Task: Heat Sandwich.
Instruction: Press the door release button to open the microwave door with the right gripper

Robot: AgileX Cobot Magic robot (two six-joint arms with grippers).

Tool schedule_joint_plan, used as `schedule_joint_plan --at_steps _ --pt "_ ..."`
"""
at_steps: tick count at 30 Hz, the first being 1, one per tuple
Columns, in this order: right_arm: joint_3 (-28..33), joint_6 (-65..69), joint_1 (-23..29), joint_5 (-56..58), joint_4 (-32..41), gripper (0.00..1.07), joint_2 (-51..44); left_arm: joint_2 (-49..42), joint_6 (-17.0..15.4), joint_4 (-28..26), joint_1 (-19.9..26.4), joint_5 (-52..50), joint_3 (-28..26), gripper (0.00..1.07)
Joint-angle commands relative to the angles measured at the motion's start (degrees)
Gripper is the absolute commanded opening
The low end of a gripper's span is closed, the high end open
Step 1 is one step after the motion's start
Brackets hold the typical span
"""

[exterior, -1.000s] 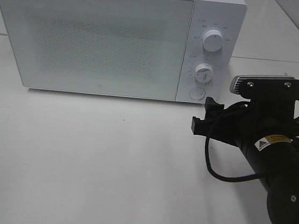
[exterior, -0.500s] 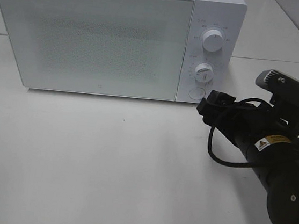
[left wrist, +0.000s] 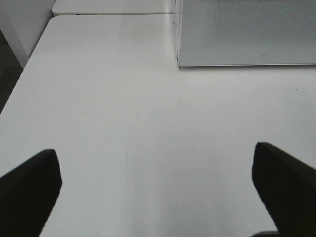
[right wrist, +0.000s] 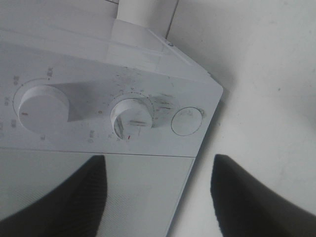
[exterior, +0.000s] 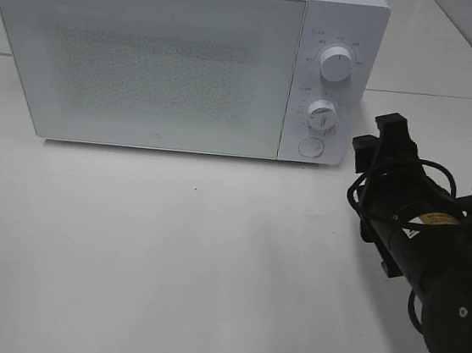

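The microwave [exterior: 147, 56] stands closed on the counter [exterior: 167, 254]. The right gripper [right wrist: 158, 165], jaws apart and empty, is near its knobs [right wrist: 131, 116]. The left gripper [left wrist: 154, 150] is wide apart.

— Where is the right gripper [exterior: 376, 141]?
— Just off the microwave's [exterior: 163, 66] right front corner, above the white table [exterior: 166, 262].
— What lies nearest it?
— The round button [exterior: 310, 146], just to its left. The lower knob [exterior: 320, 114] sits up-left of it, the upper knob [exterior: 335, 65] higher.
— The door [exterior: 147, 60]?
— Shut, farther left. A black cable [exterior: 357, 195] loops just behind the gripper.
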Motion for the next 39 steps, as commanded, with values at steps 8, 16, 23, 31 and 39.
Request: schedule_joint_plan --at_steps 8,16,23,31,39 --pt "-0.40 15.70 0.17 4.93 -0.40 0.07 -0.11 -1.43 -0.17 -0.40 -0.06 -0.80 0.23 1.01" --pt "-0.46 15.87 0.00 6.42 -0.46 0.00 -0.11 -1.43 -0.17 -0.40 -0.06 -0.80 0.23 1.01" --pt "-1.15 15.58 -0.69 8.82 -0.52 0.00 -0.11 -1.43 -0.17 -0.40 -0.06 -0.80 0.23 1.01" --pt "-4.93 12.09 -4.81 11.69 -2.64 0.00 -0.11 -1.43 -0.17 -0.40 -0.06 -0.80 0.23 1.01" --pt "-10.31 13.87 -6.07 13.12 -4.98 0.00 5.33 -1.43 -0.17 -0.40 -0.06 -0.80 0.23 1.01"
